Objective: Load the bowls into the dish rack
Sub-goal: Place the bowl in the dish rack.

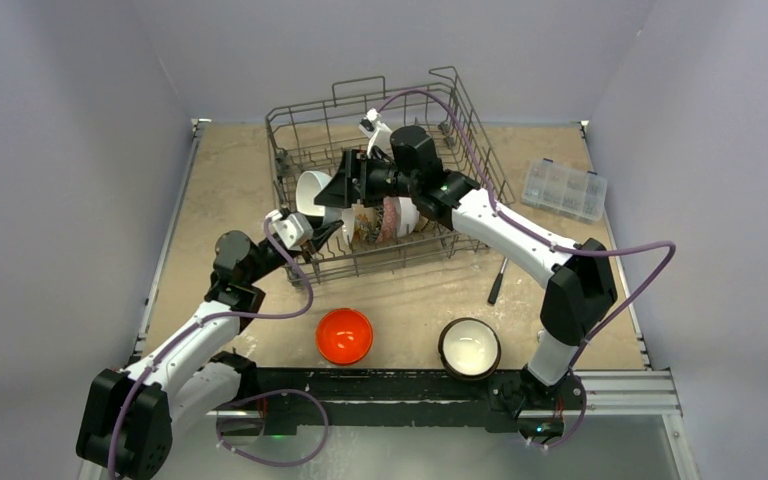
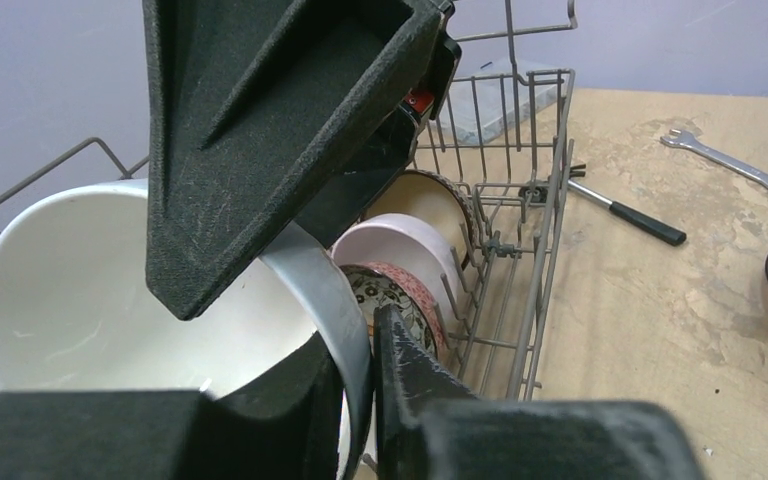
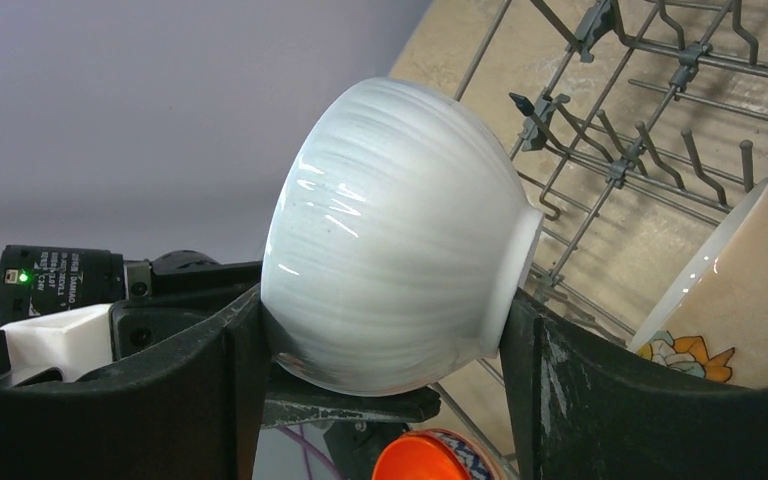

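Observation:
The dish rack (image 1: 470, 140) stands at the back middle of the table. A plain white bowl (image 1: 310, 190) (image 3: 390, 270) is held tilted on its side above the rack's front left. My left gripper (image 1: 328, 229) (image 2: 370, 335) is shut on this bowl's rim (image 2: 335, 300). My right gripper (image 1: 328, 192) (image 3: 385, 300) spans the same bowl from foot to body, with both fingers touching it. Several patterned bowls (image 1: 385, 218) (image 2: 410, 295) stand on edge in the rack. An orange-red bowl (image 1: 344, 335) and a dark bowl with a cream inside (image 1: 469, 347) rest on the table near the front.
A clear compartment box (image 1: 564, 188) lies at the right of the rack. A black-handled tool (image 1: 497, 282) (image 2: 625, 213) and a wrench (image 2: 730, 165) lie on the table to the rack's right. Upright tines (image 3: 650, 150) fill the rack floor.

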{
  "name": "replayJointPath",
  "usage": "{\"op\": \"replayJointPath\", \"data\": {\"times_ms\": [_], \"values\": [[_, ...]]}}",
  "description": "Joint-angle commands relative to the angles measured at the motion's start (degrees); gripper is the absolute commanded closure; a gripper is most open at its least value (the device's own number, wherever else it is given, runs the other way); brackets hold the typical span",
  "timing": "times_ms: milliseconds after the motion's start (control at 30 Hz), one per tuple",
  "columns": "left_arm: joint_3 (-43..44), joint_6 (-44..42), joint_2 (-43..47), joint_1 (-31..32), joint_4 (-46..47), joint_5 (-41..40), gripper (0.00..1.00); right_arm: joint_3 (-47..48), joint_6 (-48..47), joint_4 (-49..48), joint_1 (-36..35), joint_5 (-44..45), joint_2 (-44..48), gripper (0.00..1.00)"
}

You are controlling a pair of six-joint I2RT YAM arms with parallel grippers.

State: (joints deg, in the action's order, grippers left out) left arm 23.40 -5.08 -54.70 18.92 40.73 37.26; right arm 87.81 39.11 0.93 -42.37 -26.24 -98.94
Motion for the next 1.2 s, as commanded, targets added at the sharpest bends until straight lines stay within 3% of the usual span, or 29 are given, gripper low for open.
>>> {"op": "replayJointPath", "data": {"times_ms": [0,67,167,433,533,633,700,1167], "values": [[3.87,0.51,0.83,0.41,2.07,0.35,0.80,-0.12,0.47,-1.72,-0.95,-0.91,3.72,1.00],[4.23,0.98,0.67,0.42,1.54,-0.34,0.63,-0.40,0.35,-1.15,-0.29,-0.31,3.83,1.00],[4.47,1.38,0.85,0.42,0.87,-1.51,0.47,-1.44,0.43,-1.10,1.24,-0.24,4.52,1.00],[4.46,3.12,1.65,0.32,0.80,-5.13,0.29,-4.38,0.30,-1.10,5.74,0.15,7.43,1.00],[4.30,4.58,2.51,0.34,0.34,-10.49,0.19,-4.20,-1.04,1.65,6.81,1.45,7.98,1.00],[4.71,8.49,3.01,0.29,-1.89,-19.32,0.02,-3.35,-2.63,3.91,7.12,3.40,8.30,1.00],[5.98,10.25,2.81,0.10,-4.73,-25.08,0.01,-2.38,-3.74,5.26,7.15,4.93,8.25,1.00],[14.93,16.67,-2.13,-6.79,-22.70,-44.29,0.01,5.45,-8.86,13.31,4.31,12.92,4.80,1.00]]}}
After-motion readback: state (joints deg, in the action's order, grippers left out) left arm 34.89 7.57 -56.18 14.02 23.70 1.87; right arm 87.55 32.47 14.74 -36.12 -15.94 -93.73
